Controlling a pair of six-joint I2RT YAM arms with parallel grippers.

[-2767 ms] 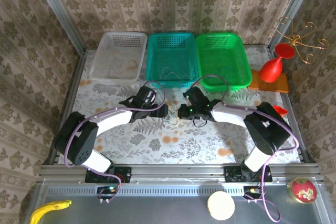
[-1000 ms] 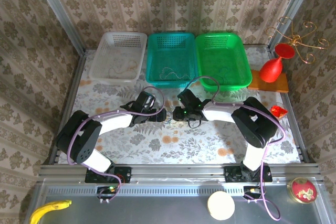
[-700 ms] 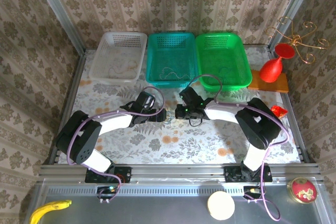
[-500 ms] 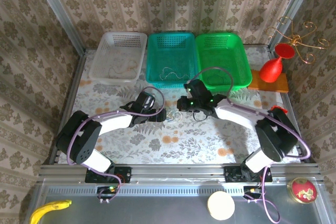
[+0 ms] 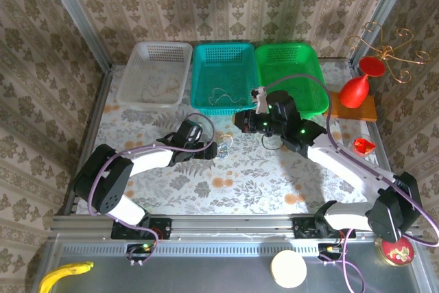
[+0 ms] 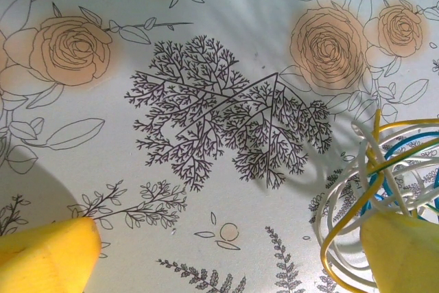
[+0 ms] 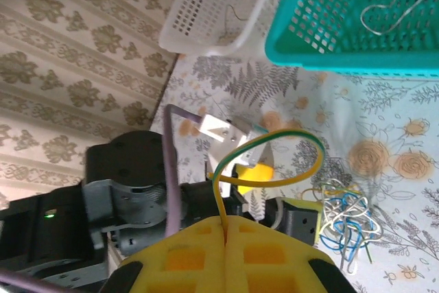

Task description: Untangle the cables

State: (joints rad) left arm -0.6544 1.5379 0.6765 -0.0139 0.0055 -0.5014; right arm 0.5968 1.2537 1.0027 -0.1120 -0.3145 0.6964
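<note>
your right gripper point(image 7: 226, 224) pinches 1 yellow-green cable point(image 7: 274, 136) above the bundle point(image 7: 345, 212) on the table point(image 5: 274, 183), your left gripper point(image 6: 226, 255) gapes wide beside that bundle, 1 loose cable point(image 5: 223, 94) already lies in the teal basket point(image 5: 223, 45), so i judge several remain tangled.

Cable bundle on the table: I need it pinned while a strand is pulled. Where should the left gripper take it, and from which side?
Probably its dense middle, where the white loops cross, not a loose outer loop. The cable bundle lies low, so come down from above; the open left gripper should first shift sideways, as the bundle sits by one finger.
</note>
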